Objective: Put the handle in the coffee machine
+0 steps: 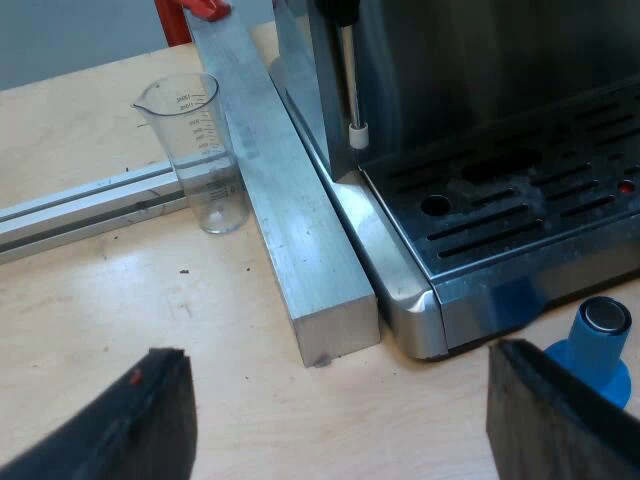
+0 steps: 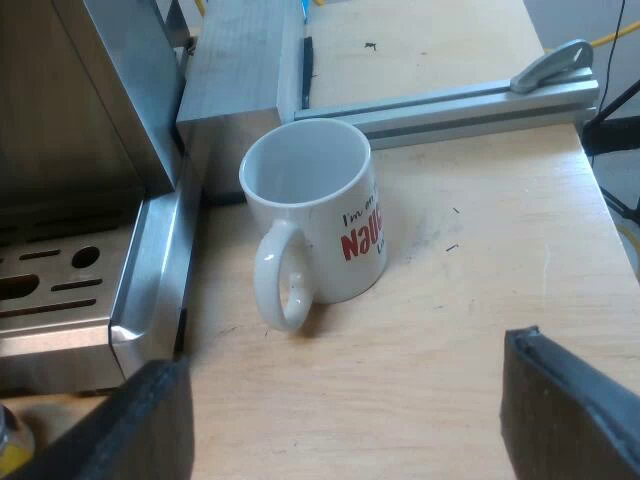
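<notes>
Our left jaws gape empty over the surface (image 1: 250, 400) beside the blue tamper (image 1: 598, 345) and espresso machine (image 1: 500, 200), our right jaws equally spread, empty, before the mug (image 2: 322, 240)

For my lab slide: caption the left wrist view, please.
Left claw open at the espresso machine's front corner; measuring glass beside a metal bar, blue tamper by the drip tray.

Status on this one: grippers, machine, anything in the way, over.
Left gripper open, nothing held, by the coffee machine. Right gripper open, near the mug. Blue tamper in front of the machine's drip tray; measuring glass beside a metal bar.
</notes>
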### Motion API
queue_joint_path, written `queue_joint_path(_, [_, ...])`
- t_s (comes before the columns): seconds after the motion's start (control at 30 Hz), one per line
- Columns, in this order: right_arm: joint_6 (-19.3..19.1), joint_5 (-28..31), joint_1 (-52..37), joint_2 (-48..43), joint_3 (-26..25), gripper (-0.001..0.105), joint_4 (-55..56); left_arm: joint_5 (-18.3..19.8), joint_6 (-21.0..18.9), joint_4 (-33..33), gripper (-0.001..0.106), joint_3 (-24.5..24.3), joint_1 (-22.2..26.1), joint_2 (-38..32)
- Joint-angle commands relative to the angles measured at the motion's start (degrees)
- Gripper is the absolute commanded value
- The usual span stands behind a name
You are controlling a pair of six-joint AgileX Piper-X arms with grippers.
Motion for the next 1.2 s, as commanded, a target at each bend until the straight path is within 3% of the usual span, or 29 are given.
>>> queue_joint_path(0.03, [0.0, -0.2, 0.0, -2.1, -0.2, 0.066, -0.9, -0.4, -0.3, -0.4, 0.063, -0.3, 0.1, -8.0])
queue_joint_path(0.3, [0.7, -0.2, 0.0, -2.1, -0.2, 0.066, -0.9, -0.4, -0.3, -0.4, 0.063, -0.3, 0.1, -8.0])
queue_joint_path(0.37, [2.8, -0.2, 0.0, -2.1, -0.2, 0.066, -0.9, 0.5, -0.3, -0.4, 0.063, -0.3, 0.1, -8.0])
queue_joint_path(0.77, [-4.6, -4.6, 0.0, 3.3, -7.2, 0.066, 8.6, 15.3, 0.1, 1.1, 0.063, -6.3, -0.2, 2.7])
queue_joint_path(0.83, [-9.6, -7.6, 0.0, 8.5, -11.7, 0.066, 14.5, 20.3, 2.1, 1.1, 0.063, -8.4, -0.2, 5.8])
queue_joint_path(0.9, [-12.0, -9.5, 0.0, 11.4, -13.8, 0.066, 16.7, 22.6, 4.2, 1.1, 0.063, -9.2, -0.2, 7.4])
queue_joint_path(1.03, [-12.8, -13.3, 3.5, 17.1, -17.3, 0.066, 17.4, 27.0, 8.0, 1.2, 0.063, -10.8, -0.2, 12.3])
queue_joint_path(1.2, [-14.8, -13.2, 9.7, 24.0, -19.7, 0.066, 20.2, 32.2, 12.4, 4.7, 0.063, -12.0, -0.2, 16.9])
